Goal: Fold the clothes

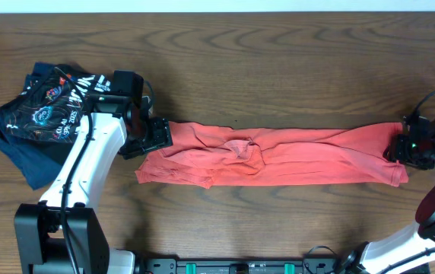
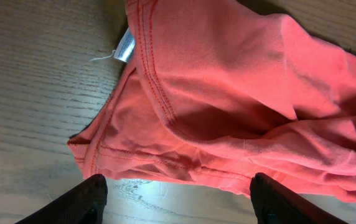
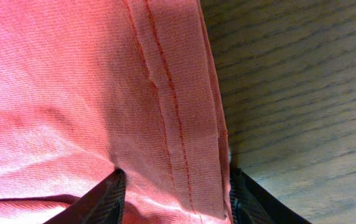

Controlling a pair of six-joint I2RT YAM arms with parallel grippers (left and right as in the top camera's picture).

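Note:
The red-orange T-shirt (image 1: 293, 156) lies stretched in a long band across the table, with a bunched wrinkle near its middle. No lettering shows. My left gripper (image 1: 157, 138) is at the shirt's left end. In the left wrist view it (image 2: 175, 199) is open and empty over bare wood, with the shirt's hem (image 2: 228, 93) and a white label (image 2: 125, 46) just beyond the fingertips. My right gripper (image 1: 401, 151) is at the shirt's right end. In the right wrist view it (image 3: 173, 196) is open, with fingers on either side of the flat stitched hem (image 3: 72, 81).
A pile of dark navy and black garments with white lettering (image 1: 42, 106) sits at the far left, behind my left arm. Bare wooden table (image 1: 278, 76) lies behind and in front of the shirt. The table's near edge has a black rail (image 1: 240, 266).

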